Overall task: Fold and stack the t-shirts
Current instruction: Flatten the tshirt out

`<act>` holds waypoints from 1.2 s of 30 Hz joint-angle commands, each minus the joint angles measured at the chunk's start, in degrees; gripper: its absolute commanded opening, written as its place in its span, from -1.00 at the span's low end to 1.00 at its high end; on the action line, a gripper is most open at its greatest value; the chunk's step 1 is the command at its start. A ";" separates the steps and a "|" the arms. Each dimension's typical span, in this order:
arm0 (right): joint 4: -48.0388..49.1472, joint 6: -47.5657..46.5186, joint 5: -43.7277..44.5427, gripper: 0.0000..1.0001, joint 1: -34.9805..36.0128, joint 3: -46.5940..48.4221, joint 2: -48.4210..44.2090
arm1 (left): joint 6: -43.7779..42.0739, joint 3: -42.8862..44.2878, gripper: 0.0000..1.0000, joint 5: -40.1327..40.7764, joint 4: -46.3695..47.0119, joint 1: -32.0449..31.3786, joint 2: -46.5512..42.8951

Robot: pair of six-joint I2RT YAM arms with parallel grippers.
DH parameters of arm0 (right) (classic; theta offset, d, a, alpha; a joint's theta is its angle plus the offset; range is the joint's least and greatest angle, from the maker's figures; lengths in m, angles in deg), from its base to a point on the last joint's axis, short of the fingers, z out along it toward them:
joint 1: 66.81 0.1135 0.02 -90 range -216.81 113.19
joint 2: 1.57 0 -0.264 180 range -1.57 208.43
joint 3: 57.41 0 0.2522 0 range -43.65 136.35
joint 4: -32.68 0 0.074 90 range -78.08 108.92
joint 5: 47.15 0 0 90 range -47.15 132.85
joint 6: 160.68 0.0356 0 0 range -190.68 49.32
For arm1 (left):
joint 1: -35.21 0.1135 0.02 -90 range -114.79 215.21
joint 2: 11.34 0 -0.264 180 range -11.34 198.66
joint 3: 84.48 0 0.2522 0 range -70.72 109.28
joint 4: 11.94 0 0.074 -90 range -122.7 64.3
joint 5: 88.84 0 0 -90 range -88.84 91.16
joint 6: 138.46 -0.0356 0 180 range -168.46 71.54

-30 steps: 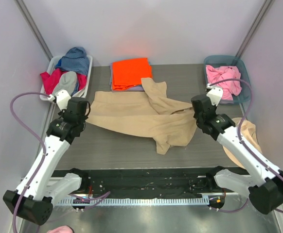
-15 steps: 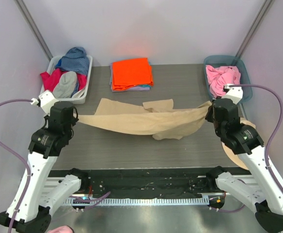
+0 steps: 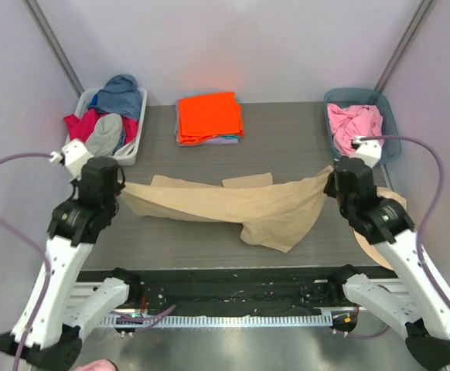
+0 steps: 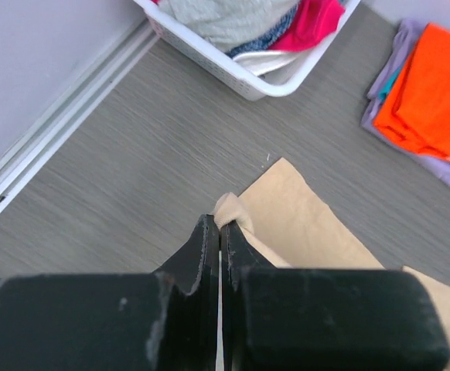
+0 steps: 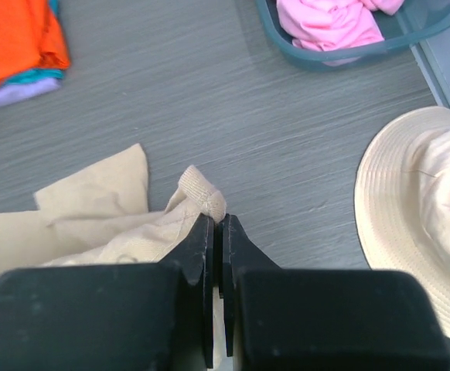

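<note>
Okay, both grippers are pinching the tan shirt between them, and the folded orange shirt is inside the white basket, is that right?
Not quite. The orange shirt tops a folded stack on the table, beside the white basket, not inside it; the top view shows this. The left gripper and right gripper do pinch the tan shirt.

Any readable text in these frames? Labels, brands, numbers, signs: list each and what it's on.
None readable. No print, label or number shows on the tan shirt, the folded orange shirt, the white basket, the teal bin, the hat, the left tool or the right tool.
</note>
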 commanded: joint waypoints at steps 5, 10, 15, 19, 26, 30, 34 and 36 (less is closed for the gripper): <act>26.31 -1.96 4.35 -0.99 -3.36 -3.86 24.92 | -4.89 0.05 -1.00 -0.52 23.43 3.86 25.57; 34.58 -2.92 0.21 -0.98 -10.57 2.72 41.04 | -7.96 10.77 -1.00 -2.45 28.02 7.29 40.51; 35.64 -1.88 -1.20 0.44 -11.89 5.02 47.13 | -9.73 17.64 -1.00 -3.42 28.11 8.09 49.58; 33.29 -1.43 -1.73 0.68 -11.98 2.21 40.99 | -9.11 15.98 -1.00 -5.96 28.28 8.09 48.98; 23.70 3.13 -11.56 0.67 -10.76 -7.10 21.74 | -6.83 8.69 -1.00 -9.39 28.54 7.83 44.58; 17.82 8.66 -16.49 0.46 -7.69 -14.91 13.04 | -6.04 6.57 -1.00 -10.45 27.40 7.48 42.91; 16.13 14.90 -15.00 0.44 -1.27 -20.72 8.55 | -5.60 3.94 -1.00 -11.24 26.87 7.30 40.37; 16.13 16.58 -13.77 0.45 0.93 -23.01 8.63 | -5.68 2.70 -1.00 -11.51 26.53 7.30 39.22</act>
